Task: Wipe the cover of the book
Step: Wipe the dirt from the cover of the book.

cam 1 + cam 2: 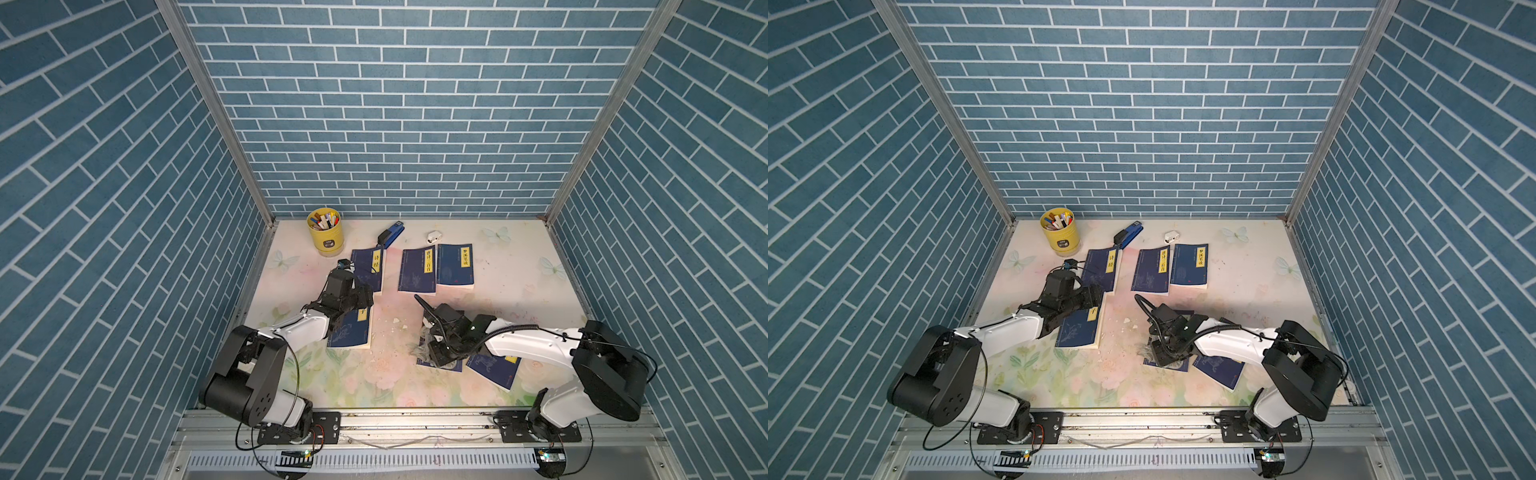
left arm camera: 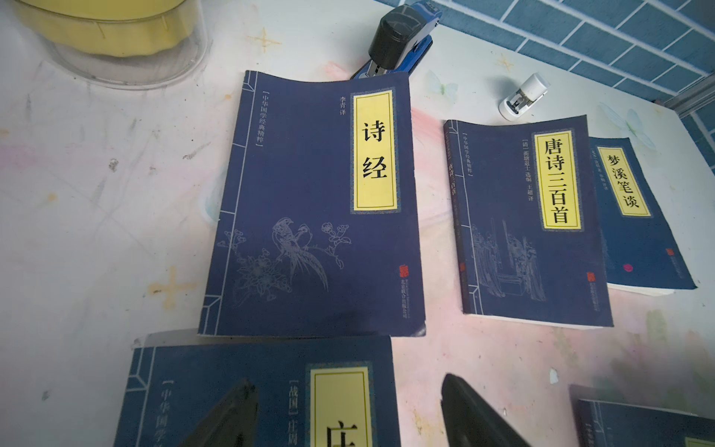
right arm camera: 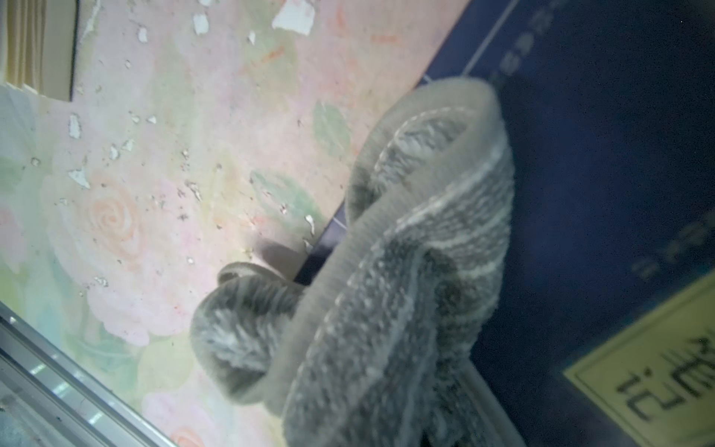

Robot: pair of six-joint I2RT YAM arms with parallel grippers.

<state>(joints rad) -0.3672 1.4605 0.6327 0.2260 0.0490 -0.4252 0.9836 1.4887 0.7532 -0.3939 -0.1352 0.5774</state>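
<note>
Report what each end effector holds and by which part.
The right end effector is shut on a grey striped terry cloth, gripping a bunched-up part; the exact spot is hidden. The left end effector is open, holding nothing.

Navy, yellow and pastel under blue brick.
Each book [image 2: 309, 216] has a navy cover with a yellow title label, black characters and pale line drawings; the cloth [image 3: 406, 290] is grey with lighter stripes; the tabletop [image 3: 135, 193] carries pink roses and green leaves; the walls [image 1: 395, 104] are blue brick with white joints; the pen cup [image 1: 326, 239] is yellow; the stapler [image 2: 398, 38] blue and black.
</note>
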